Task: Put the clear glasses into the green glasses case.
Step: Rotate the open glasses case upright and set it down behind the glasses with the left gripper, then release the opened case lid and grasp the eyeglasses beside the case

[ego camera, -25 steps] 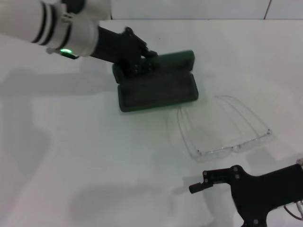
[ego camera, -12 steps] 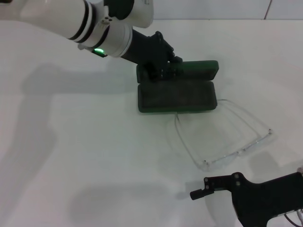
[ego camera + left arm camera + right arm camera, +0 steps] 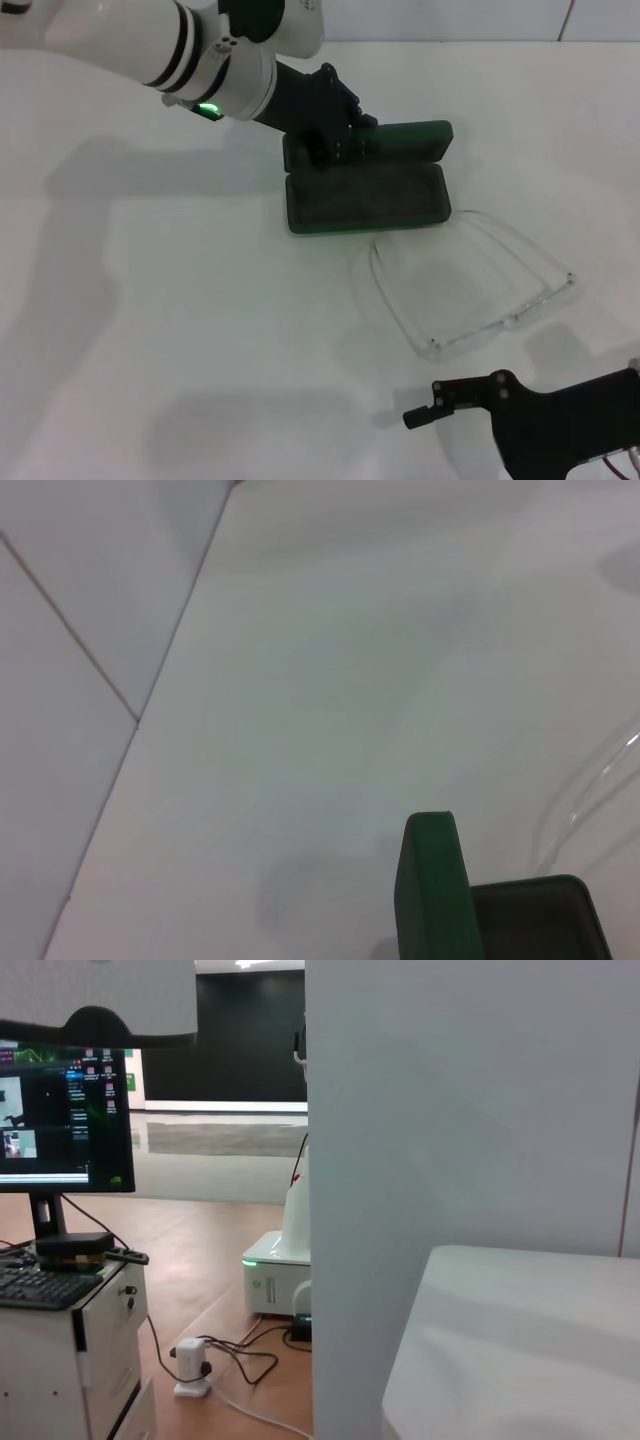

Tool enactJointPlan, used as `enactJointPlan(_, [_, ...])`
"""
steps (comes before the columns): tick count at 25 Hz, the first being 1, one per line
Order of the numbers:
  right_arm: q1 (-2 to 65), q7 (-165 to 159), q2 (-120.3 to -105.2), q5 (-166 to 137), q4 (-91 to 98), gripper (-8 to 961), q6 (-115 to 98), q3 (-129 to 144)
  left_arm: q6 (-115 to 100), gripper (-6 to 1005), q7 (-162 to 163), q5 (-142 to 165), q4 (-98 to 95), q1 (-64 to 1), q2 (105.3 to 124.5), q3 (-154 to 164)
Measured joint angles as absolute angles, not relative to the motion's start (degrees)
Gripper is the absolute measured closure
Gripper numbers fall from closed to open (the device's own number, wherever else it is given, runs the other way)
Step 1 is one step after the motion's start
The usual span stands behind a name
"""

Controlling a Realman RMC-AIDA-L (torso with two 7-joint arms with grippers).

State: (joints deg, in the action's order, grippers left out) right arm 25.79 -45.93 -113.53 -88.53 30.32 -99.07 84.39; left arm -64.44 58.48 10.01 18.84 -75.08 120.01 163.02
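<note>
Now | one green glasses case (image 3: 365, 195), left hand (image 3: 340, 140) clamping lid | one clear glasses (image 3: 470, 285)

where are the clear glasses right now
In the head view the clear glasses lie on the table's right half, just in front of the open green glasses case, with the right gripper nearer the robot.
</note>
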Motion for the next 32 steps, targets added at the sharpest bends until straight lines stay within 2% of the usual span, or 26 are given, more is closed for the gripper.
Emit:
enactJointPlan(17, [26.8, -46.9, -113.16, -88.9, 30.6, 142, -98.6, 84.3, -63.8, 743, 64.9, 8.9, 19.5, -74.7, 119.83, 163.0])
enactJointPlan(19, [26.9, -47.3, -113.12, -88.9, 30.8, 144, -98.6, 84.3, -64.6, 502, 64.9, 7.1, 19.6, -74.4, 119.75, 163.0])
enactJointPlan(22, [27.4, -48.1, -113.03, -88.8, 31.0, 147, -98.6, 84.1, -70.4, 501, 64.8, 0.9, 21.2, -73.3, 119.58, 163.0])
enactJointPlan(27, [28.4, -50.8, -112.72, -88.7, 31.9, 153, -99.0, 82.1, -85.1, 498, 64.1, -15.0, 26.0, -67.1, 119.36, 163.0])
enactJointPlan(32, [28.6, -58.2, -110.46, -89.6, 37.8, 158, -99.5, 78.4, -91.9, 495, 59.8, -31.4, 26.0, -55.2, 119.30, 163.0])
